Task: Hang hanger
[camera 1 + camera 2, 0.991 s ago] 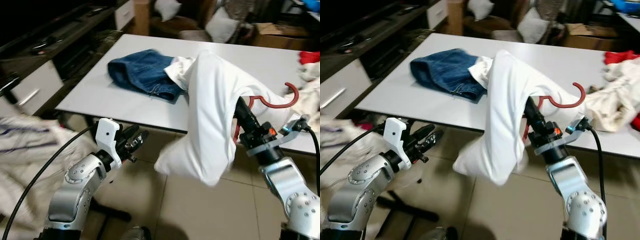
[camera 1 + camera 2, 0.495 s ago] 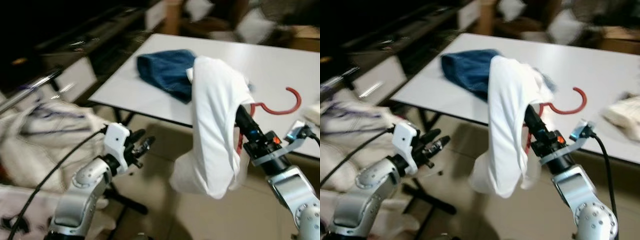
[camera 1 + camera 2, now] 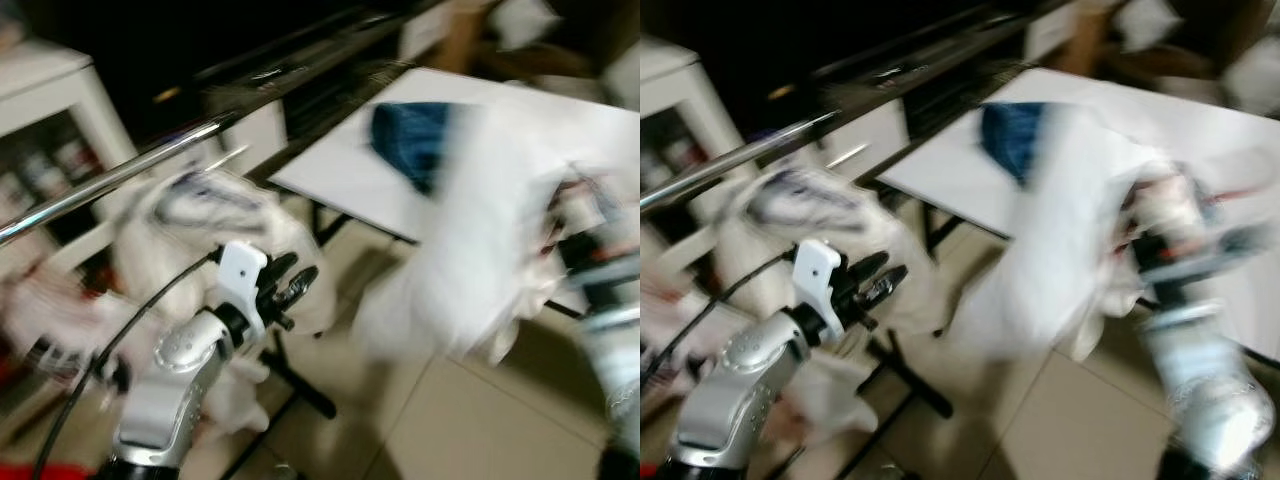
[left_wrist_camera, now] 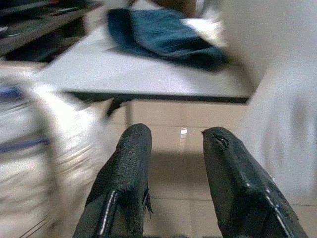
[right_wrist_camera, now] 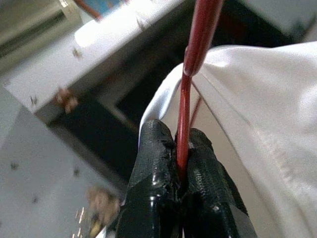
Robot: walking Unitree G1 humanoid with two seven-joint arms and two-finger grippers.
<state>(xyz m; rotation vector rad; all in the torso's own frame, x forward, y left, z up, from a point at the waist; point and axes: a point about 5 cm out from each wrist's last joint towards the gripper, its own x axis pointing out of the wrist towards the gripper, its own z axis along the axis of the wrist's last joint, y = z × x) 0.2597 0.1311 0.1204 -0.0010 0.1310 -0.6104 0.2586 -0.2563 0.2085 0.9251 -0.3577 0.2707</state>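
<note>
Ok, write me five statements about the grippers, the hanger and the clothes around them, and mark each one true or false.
1. The right gripper is shut on the red hanger. True.
2. The left gripper is holding the white garment. False: its fingers are open with nothing between them, and the garment drapes from the hanger on the right side.
3. A blue denim garment lies on the white table. True.
4. The hanger is bare. False: white fabric hangs over it right beside the right gripper's fingers.
5. A metal rail with pale clothes hanging on it stands to the robot's left. True.
</note>
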